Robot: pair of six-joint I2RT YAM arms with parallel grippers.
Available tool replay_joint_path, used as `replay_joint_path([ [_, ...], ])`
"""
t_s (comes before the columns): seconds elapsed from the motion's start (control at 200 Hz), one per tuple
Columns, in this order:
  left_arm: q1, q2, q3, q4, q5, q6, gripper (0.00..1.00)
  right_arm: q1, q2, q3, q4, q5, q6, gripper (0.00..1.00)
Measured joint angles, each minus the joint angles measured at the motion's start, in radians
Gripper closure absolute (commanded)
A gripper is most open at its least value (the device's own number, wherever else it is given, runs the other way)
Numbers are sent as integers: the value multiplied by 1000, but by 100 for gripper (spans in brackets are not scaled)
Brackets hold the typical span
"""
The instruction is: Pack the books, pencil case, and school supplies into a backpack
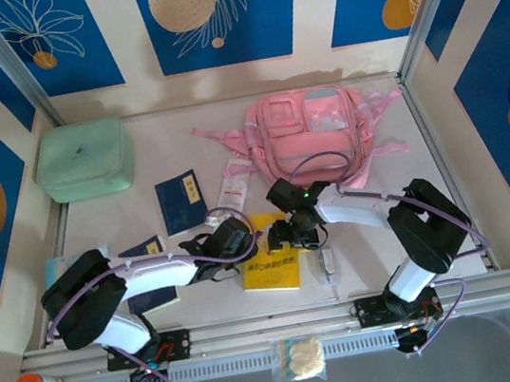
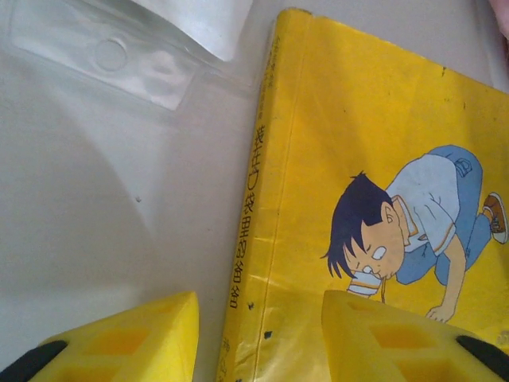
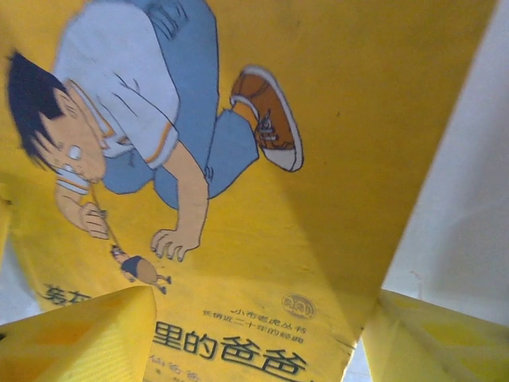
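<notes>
Overhead, on the white counter: one pale pink fabric backpack at the far side, nothing visibly packed; packing judged barely begun, all items left to load. Outside it: one navy paperback book mid-counter, a second navy book partly beneath the left arm, one bright yellow cartoon-cover book; one long white printed pencil case; one tiny pale oblong supply item. Left wrist: left jaws parted, straddling the yellow book's spine edge, clamping nothing. Right wrist: right jaws parted astride its corner.
</notes>
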State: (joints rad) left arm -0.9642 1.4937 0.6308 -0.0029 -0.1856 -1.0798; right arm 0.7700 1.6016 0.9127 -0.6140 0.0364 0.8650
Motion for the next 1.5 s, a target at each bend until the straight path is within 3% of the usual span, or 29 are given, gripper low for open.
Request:
replay_joint_path([
  [0.215,0,19,0,16,20,5,59,8,0,0,14,-16,5,35],
  [0.515,0,11,-10,18,16,5,59,13,-155,-1,15,-35,3,40],
  [0.995,0,6,-13,21,16,5,60,-73,-220,-142,137,-161,45,79],
  [1.265,0,-14,-23,20,16,5,58,-90,-254,-163,215,-234,50,77],
  [1.501,2,-14,-24,23,20,-3,57,-98,-254,-163,240,-259,60,84],
])
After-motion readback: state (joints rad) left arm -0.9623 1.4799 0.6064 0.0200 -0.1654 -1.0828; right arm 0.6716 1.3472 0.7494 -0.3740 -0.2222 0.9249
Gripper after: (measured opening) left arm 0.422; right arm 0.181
